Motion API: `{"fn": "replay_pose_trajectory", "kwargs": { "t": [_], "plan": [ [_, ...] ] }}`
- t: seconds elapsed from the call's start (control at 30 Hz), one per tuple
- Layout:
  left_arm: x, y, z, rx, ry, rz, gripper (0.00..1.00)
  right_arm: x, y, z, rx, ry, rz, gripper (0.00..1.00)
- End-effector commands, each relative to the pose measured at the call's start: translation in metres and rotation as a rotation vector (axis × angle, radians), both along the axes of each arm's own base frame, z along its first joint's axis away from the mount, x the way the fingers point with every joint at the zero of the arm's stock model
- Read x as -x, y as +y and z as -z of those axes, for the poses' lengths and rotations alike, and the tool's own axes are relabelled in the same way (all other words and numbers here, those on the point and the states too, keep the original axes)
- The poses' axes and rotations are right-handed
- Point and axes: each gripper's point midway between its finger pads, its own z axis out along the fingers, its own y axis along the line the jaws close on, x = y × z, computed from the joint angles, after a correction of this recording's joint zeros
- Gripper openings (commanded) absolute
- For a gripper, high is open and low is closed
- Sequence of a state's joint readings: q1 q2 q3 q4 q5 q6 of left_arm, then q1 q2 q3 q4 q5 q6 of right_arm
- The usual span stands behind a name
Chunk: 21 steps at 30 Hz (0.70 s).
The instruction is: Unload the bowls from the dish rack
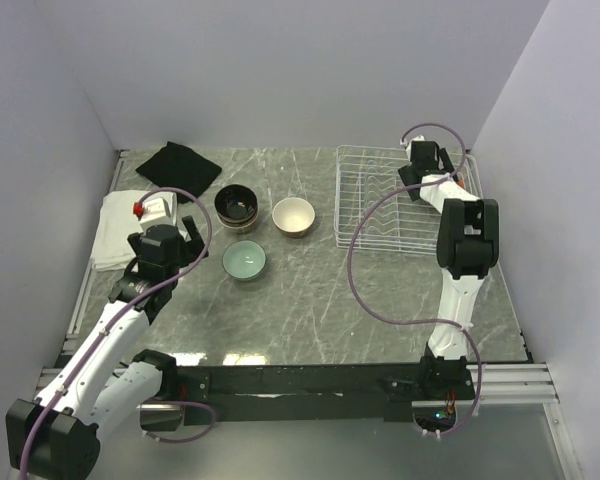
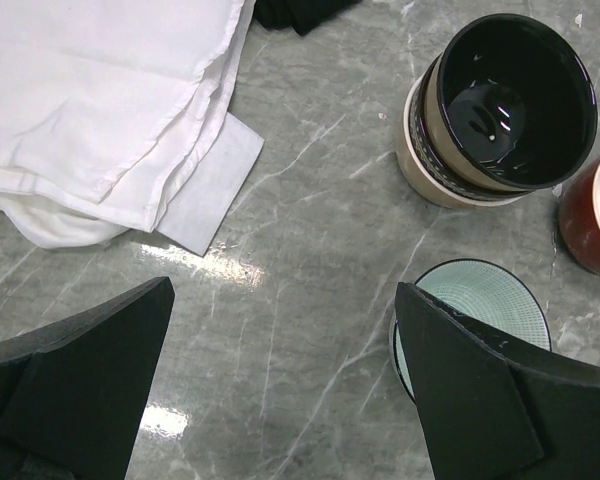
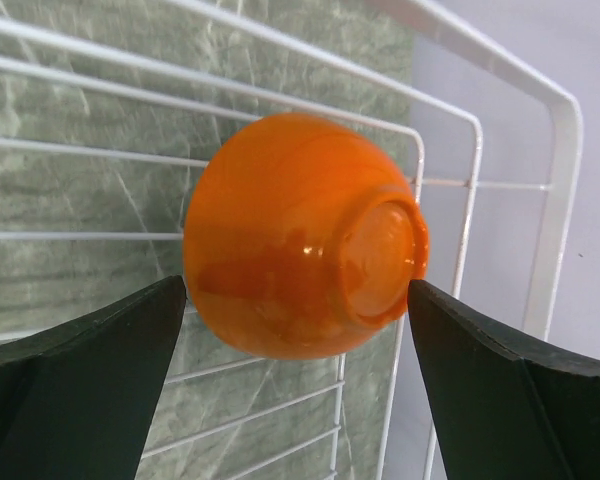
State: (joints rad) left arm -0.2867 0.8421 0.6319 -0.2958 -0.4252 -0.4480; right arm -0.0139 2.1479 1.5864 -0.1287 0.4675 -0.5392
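Note:
The white wire dish rack [image 1: 365, 215] stands at the back right of the table. An orange bowl [image 3: 290, 240] lies on its side inside it, foot turned to the right, close to the rack's corner rail [image 3: 565, 150]. My right gripper [image 3: 296, 285] is open with one finger on each side of this bowl, the tips level with its sides. On the marble outside the rack sit a black-lined bowl [image 2: 505, 105], a red bowl with a white inside [image 2: 595, 215] and a pale green bowl [image 2: 490, 310]. My left gripper [image 2: 285, 290] hangs open and empty just left of the green bowl.
A folded white cloth [image 2: 90, 100] lies at the left edge, with a black cloth [image 1: 178, 165] behind it. Grey walls close in the table at the back and on both sides. The right arm [image 1: 465, 240] reaches over the rack's right side.

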Motion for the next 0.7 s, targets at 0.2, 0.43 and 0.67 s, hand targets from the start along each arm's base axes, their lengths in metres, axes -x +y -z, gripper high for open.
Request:
{"fn": "replay_pose_trajectory", "kwargs": {
  "t": [0.2, 0.43, 0.67],
  "plan": [
    [-0.005, 0.002, -0.004, -0.012, -0.028, -0.01, 1.0, -0.012, -0.008, 0.014, 0.08, 0.021, 0.019, 1.0],
    [-0.006, 0.002, -0.002, -0.015, -0.02, -0.008, 0.99, -0.008, -0.013, 0.022, 0.123, 0.031, 0.029, 0.99],
    [-0.005, 0.001, -0.005, -0.011, -0.029, -0.007, 0.99, -0.008, 0.005, 0.015, 0.104, 0.011, 0.012, 0.77]
  ]
}}
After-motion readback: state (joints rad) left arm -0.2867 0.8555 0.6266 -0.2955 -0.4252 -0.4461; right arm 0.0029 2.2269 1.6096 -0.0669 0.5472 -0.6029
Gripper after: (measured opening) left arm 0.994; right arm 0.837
